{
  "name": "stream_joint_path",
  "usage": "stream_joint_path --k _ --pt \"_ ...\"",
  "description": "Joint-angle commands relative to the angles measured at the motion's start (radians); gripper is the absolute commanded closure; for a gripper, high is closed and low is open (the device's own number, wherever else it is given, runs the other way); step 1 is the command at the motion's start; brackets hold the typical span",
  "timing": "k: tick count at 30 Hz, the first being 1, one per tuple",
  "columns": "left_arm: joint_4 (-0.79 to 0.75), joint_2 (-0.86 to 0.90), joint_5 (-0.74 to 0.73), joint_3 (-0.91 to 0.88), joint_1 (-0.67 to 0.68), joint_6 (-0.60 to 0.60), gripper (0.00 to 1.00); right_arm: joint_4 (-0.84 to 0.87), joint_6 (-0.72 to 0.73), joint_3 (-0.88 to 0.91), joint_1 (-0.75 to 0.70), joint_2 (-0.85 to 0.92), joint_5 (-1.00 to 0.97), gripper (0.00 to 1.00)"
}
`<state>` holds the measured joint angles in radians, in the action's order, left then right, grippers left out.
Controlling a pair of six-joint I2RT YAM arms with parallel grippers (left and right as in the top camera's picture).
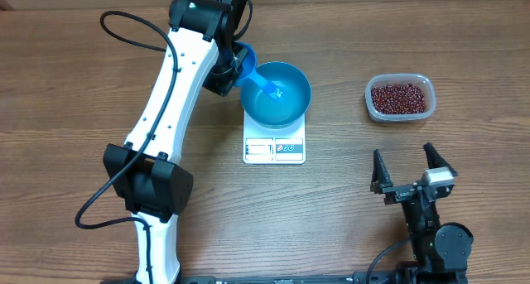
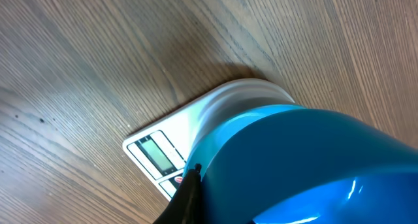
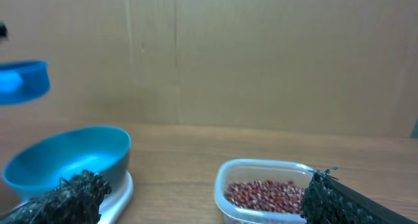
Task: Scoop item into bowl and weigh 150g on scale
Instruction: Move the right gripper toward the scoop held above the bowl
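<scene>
Wooden table (image 1: 83, 85). The scale (image 1: 274, 148) sits near the middle, display edge toward the robot, with the blue bowl (image 1: 291, 110) standing on it. The clear tub (image 1: 369, 98) stands well apart to the right and holds the beans (image 1: 401, 98). Left arm reaches diagonally across the left half of the table, with a black cable (image 1: 124, 27) looping beside it. It ends at the bowl's far-left rim, blocking that side. There is open wood between scale and tub, in front of the scale, and along the far edge. Left gripper (image 1: 230, 69) has its fingers together, clamped on the blue scoop (image 1: 247, 64), which is tilted above the bowl's rim. The exact hold is mostly hidden. The left wrist view shows only a curved blue surface over the scale. Right gripper (image 1: 403, 153) is moving above the table near the front right, fingers spread wide, touching nothing, pointed toward the tub.
</scene>
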<state>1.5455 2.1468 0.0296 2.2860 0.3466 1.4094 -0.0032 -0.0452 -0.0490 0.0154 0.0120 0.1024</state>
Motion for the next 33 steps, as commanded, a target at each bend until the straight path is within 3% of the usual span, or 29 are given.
stream_joint_path --k 1,10,18,28,33 --pt "0.002 -0.042 -0.005 0.028 0.017 0.075 0.96 -0.045 0.113 -0.135 0.001 -0.007 0.011 0.0" --pt "-0.002 -0.042 -0.005 0.028 0.023 0.081 0.96 -0.265 0.18 -0.42 -0.011 0.157 0.013 0.0" --pt "-0.002 -0.042 -0.005 0.028 0.023 0.097 0.96 -0.419 0.285 -0.689 -0.011 0.539 0.12 0.0" --pt "-0.006 -0.042 -0.057 0.028 0.023 0.109 0.96 -0.165 0.299 -0.743 -0.011 0.936 0.62 0.0" --pt "-0.002 -0.042 -0.06 0.028 0.023 0.109 0.96 -0.003 0.536 -0.743 -0.011 1.093 0.771 0.0"
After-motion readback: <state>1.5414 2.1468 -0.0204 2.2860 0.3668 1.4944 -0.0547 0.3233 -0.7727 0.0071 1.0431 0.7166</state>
